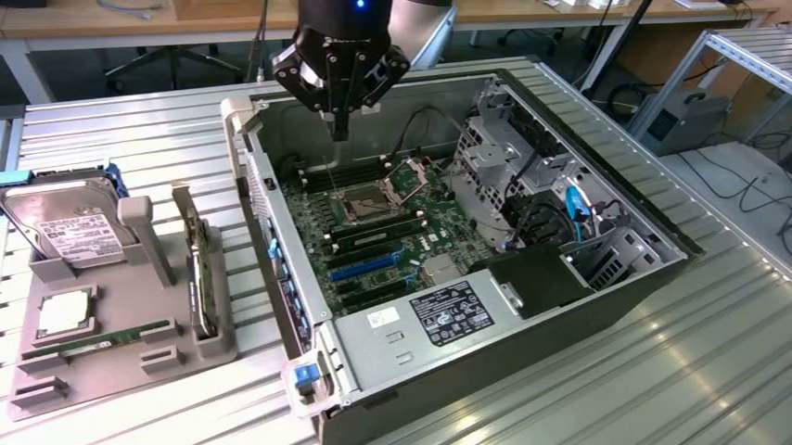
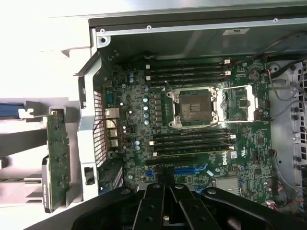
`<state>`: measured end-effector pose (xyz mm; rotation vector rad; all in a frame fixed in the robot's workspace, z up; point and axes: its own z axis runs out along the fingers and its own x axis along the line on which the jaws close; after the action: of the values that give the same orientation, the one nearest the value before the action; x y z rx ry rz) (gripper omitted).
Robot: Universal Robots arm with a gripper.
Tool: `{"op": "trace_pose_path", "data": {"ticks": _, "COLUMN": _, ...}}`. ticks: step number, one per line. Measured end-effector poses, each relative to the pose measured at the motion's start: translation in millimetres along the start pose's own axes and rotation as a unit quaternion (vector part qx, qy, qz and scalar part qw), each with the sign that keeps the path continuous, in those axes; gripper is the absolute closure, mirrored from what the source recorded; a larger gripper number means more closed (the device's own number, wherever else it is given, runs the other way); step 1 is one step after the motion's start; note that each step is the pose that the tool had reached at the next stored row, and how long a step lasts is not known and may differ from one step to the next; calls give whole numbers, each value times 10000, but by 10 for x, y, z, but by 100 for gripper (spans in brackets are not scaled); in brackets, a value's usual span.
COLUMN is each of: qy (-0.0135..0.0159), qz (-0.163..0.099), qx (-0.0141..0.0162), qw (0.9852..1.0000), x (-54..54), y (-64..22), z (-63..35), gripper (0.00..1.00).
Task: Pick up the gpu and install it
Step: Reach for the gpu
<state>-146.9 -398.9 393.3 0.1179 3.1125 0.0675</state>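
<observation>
The gpu (image 1: pixel 195 267) stands on edge in a slot of the grey holder (image 1: pixel 148 352), on the table at the exterior view's left of the computer case. In the wrist view the gpu (image 2: pixel 58 153) shows its green board, with a silver bracket at one end. My gripper (image 1: pixel 340 130) hangs shut above the back part of the open case, over the motherboard (image 1: pixel 371 232), well apart from the gpu. Nothing is between its fingers (image 2: pixel 154 196). Blue expansion slots (image 2: pixel 189 170) lie on the board just in front of my gripper (image 2: pixel 165 186).
A silver hard drive (image 1: pixel 69 227), a processor (image 1: pixel 62 315) and a memory stick (image 1: pixel 106 338) also sit in the holder. The case (image 1: pixel 644 269) has a drive cage, cables and a power supply (image 1: pixel 452 315) inside. The table is ribbed metal.
</observation>
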Motion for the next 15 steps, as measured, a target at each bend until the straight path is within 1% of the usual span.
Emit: {"op": "trace_pose_path", "data": {"ticks": 15, "qy": 0, "qz": 0, "qx": 0, "qw": 10000, "x": 45, "y": -3, "z": -1, "gripper": 89}}
